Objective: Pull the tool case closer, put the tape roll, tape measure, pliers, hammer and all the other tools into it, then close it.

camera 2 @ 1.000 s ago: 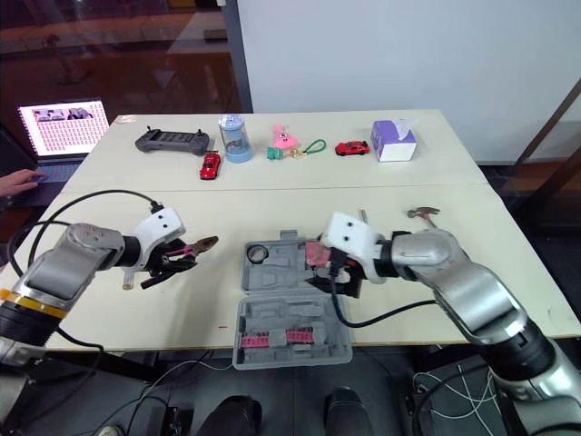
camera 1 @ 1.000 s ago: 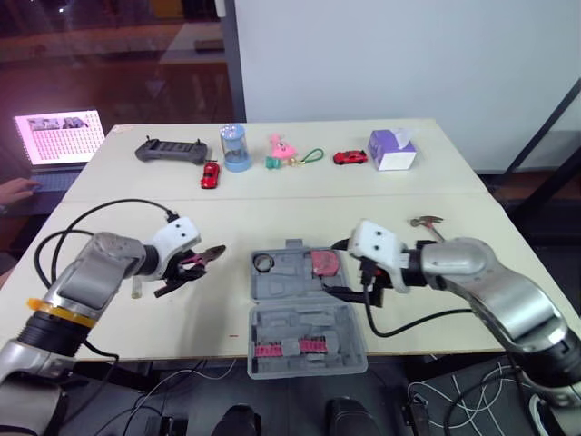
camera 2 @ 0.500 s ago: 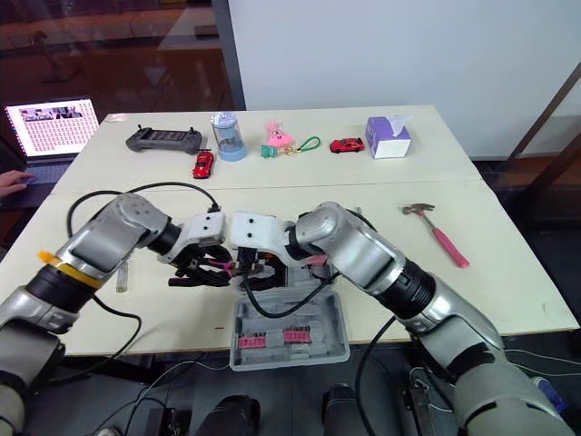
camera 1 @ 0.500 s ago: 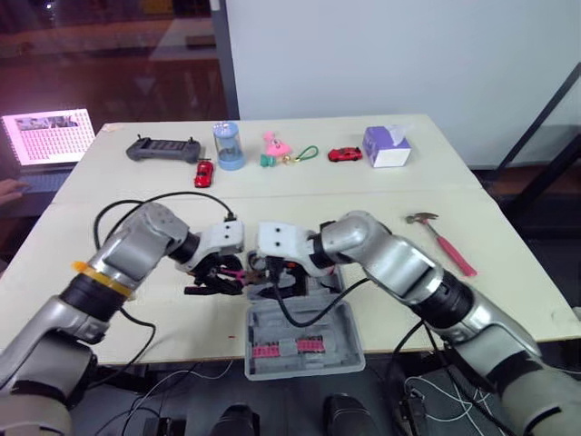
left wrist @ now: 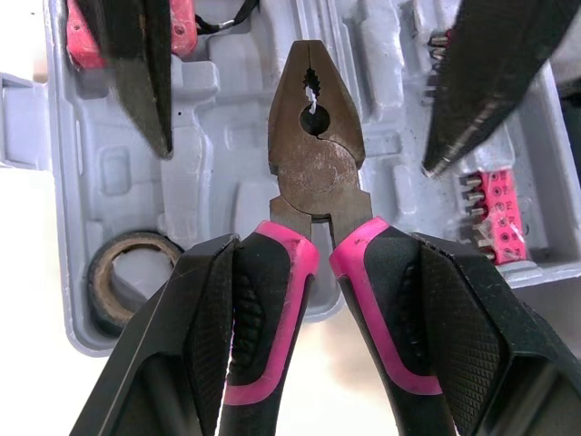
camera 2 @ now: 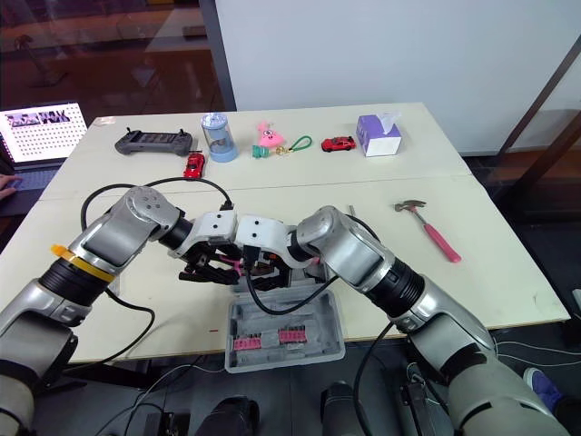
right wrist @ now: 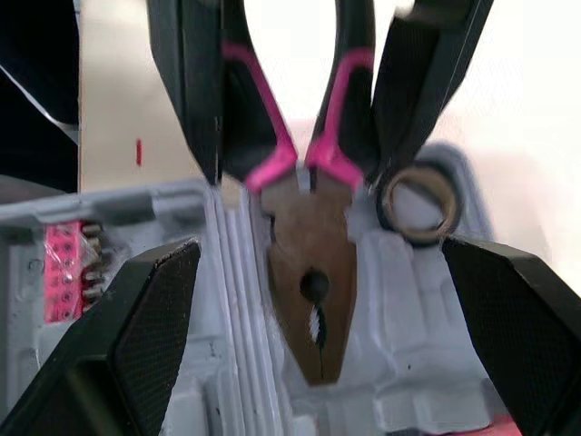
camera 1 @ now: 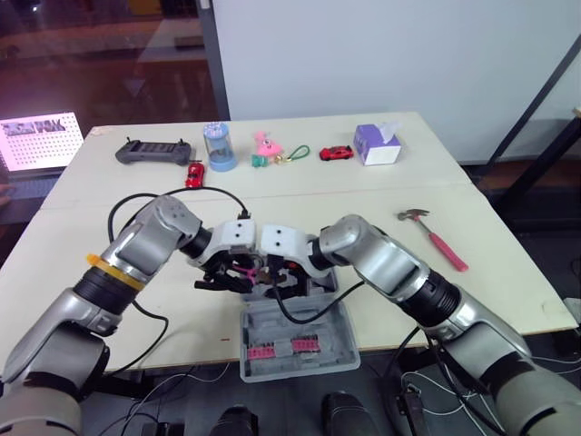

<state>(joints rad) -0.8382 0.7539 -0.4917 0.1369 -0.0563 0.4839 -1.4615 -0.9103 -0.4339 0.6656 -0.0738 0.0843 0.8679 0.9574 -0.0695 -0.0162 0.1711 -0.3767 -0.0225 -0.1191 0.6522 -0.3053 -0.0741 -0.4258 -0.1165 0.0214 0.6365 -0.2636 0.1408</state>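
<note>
The grey tool case [camera 1: 292,318] lies open near the table's front edge, with pink bit holders [camera 1: 289,348] in its near half. My left gripper [left wrist: 322,250] is shut on the pink handles of the pliers [left wrist: 316,163] and holds them over the case's tray. My right gripper [right wrist: 318,254] faces it, open, with one finger on each side of the pliers' head. In the tray lie the tape roll [left wrist: 127,272] and the red tape measure [left wrist: 80,36]. The pink-handled hammer [camera 1: 434,241] lies on the table to the right.
Along the table's far side stand a black controller [camera 1: 152,151], a blue-lidded jar [camera 1: 216,145], a pink toy [camera 1: 265,145], two red toy cars [camera 1: 336,153] and a tissue box [camera 1: 377,143]. A lit laptop [camera 1: 41,141] sits at the far left. Black cables hang from both arms.
My left gripper has carried the pliers from the table left of the case to over its tray. My right gripper has moved from the case's right side to meet them. The camera shifted.
</note>
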